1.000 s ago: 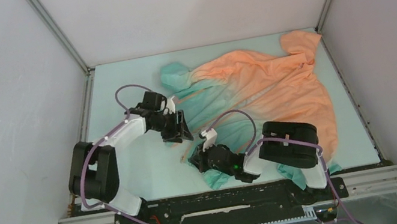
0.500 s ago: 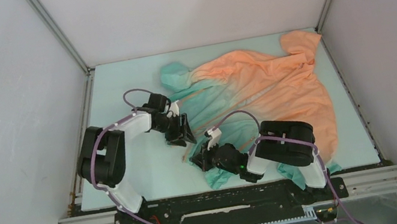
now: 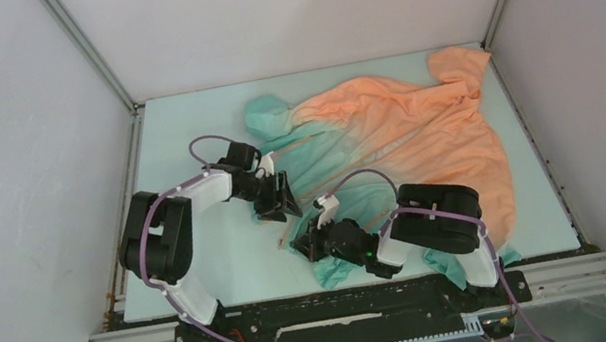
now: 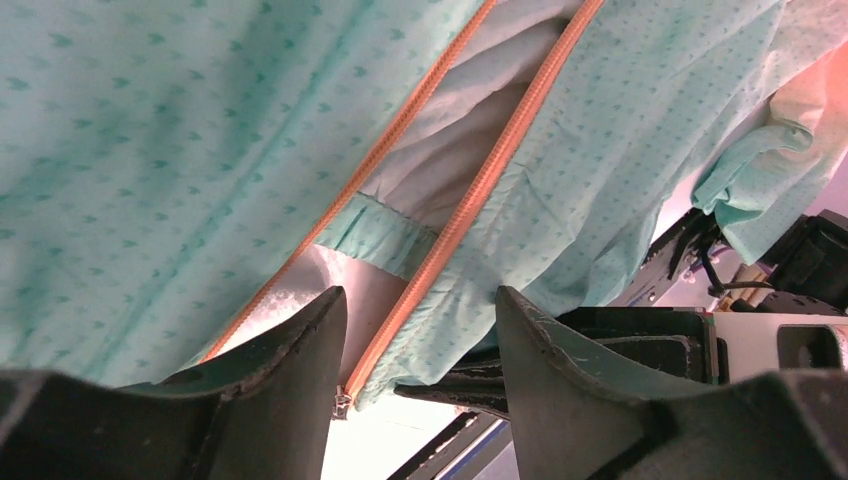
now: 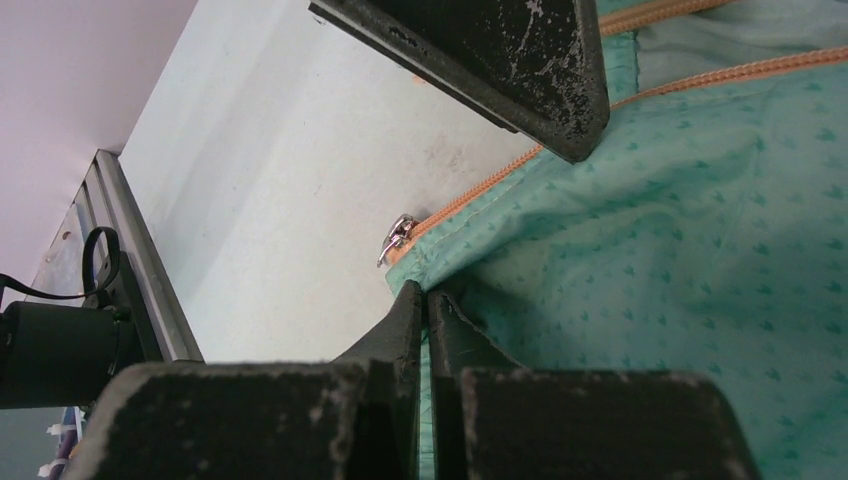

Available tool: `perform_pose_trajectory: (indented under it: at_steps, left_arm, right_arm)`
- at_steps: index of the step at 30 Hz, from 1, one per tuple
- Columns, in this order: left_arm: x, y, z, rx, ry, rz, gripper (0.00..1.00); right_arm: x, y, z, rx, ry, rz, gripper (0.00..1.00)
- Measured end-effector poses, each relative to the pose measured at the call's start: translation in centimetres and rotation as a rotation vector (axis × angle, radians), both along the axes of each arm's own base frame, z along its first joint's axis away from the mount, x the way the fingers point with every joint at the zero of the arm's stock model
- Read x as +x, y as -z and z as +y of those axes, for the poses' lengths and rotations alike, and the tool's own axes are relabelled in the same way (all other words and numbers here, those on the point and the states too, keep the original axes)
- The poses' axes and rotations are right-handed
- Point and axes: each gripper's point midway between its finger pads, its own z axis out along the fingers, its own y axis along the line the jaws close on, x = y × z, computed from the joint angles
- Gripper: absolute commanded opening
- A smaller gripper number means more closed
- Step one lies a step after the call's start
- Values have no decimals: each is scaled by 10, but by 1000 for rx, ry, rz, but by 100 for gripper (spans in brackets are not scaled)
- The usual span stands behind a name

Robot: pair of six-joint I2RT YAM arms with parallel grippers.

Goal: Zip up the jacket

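Unzipped jacket point(image 3: 407, 121) lay spread on the table point(image 3: 182, 135), teal hem nearest the arms. Right gripper point(image 5: 425, 300) pinched the hem beside the zipper slider point(image 5: 398, 238). Left gripper point(image 4: 420, 300) hovered, jaws parted, over the zipper tape point(image 4: 480, 190). Next, probably: joining the zipper ends.

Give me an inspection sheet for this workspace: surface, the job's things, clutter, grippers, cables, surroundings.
Surface: pale mint table top, its right side covered by fabric.
Job's things: jacket spread out, orange fading to teal; zipper open, its two orange tapes apart; slider at one tape's lower end.
Clutter: nothing seen.
Grippers: left gripper jaws open, straddling that tape's lower end; right gripper jaws shut on the jacket's teal hem beside the slider.
Cables: purple cables loop along both arms; the right one arcs over the jacket.
Surroundings: white enclosure walls, metal frame rails.
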Motion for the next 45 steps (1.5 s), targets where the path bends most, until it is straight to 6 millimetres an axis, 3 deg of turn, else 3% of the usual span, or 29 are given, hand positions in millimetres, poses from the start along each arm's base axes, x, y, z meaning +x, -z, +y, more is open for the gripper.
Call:
perform_pose_trajectory:
  at_steps: [7, 15, 20, 25, 36, 41, 45]
  left_arm:
    - [-4, 4, -4, 6, 13, 8, 52]
    - [-7, 6, -7, 12, 24, 15, 24]
    - [-5, 1, -8, 3, 24, -7, 12]
    - [-2, -14, -11, -28, 17, -60, 1]
    - [-4, -30, -14, -72, 2, -94, 0]
    - [-5, -34, -16, -85, -4, -102, 0]
    - [-7, -41, -20, -99, 1, -116, 0]
  right_arm:
    - [0, 0, -1, -4, 4, 6, 0]
    - [0, 0, -3, -6, 17, 40, 3]
    - [-3, 0, -6, -8, 40, 114, 18]
    - [-6, -4, -6, -30, 80, 221, 40]
    - [-5, -13, -4, -81, 188, 404, 59]
    - [-1, -13, -8, -119, 284, 498, 57]
    - [6, -28, 1, -121, 339, 537, 52]
